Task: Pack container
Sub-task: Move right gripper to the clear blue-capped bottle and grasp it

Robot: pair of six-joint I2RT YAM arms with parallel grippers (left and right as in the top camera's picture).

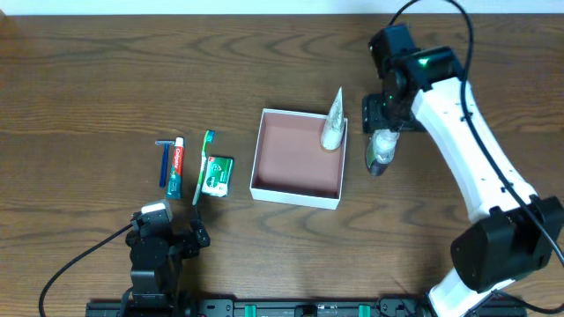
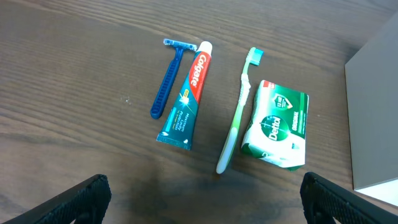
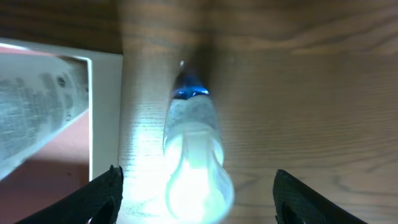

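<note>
Overhead: container (image 1: 298, 158) is sitting mid-frame, one white tube (image 1: 334, 121) leaning in its upper-right corner; razor (image 1: 164, 163), toothpaste (image 1: 176, 167), toothbrush (image 1: 203, 165) and soap (image 1: 217, 176) are lying left of it; clear bottle (image 1: 381, 151) is standing just right, under right gripper (image 1: 382, 132)

Left wrist: left gripper (image 2: 205, 196) is hovering spread wide, gripping nothing

Right wrist: fingers are straddling the bottle, apart, not touching; looks like one packed, five left

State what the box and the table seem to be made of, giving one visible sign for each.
Box: likely cardboard, matte; thin white walls, dull pinkish-brown inside.
Table: wood or wood-look laminate, slight sheen; dark brown grain lines.
</note>
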